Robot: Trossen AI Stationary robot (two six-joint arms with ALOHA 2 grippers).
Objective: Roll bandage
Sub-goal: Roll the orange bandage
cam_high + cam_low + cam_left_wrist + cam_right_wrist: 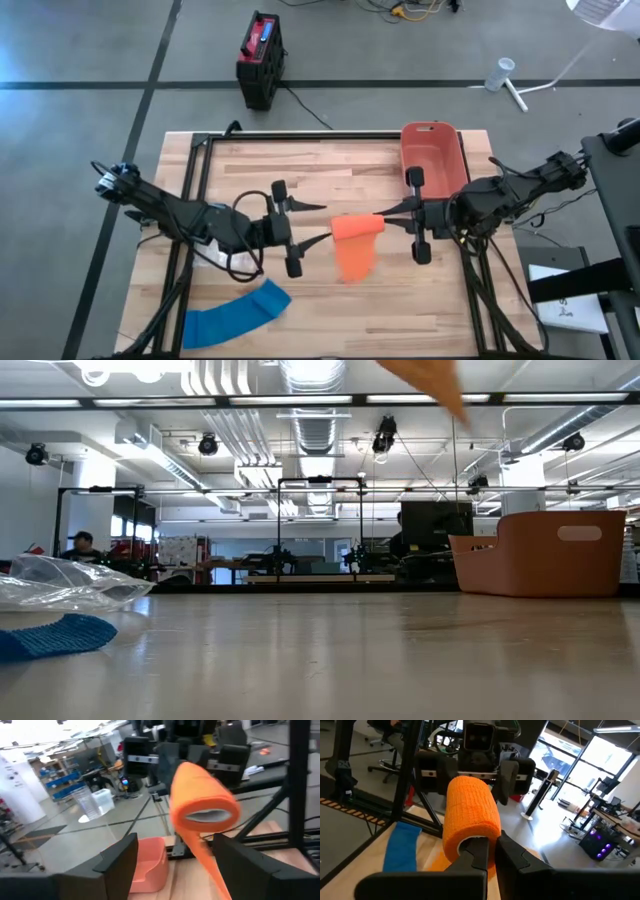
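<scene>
While right gripper pinches orange bandage | left gripper spread | tail cut off in low view

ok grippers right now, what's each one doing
left gripper: open, holding nothing, beside the orange roll
right gripper: shut on the orange roll
</scene>
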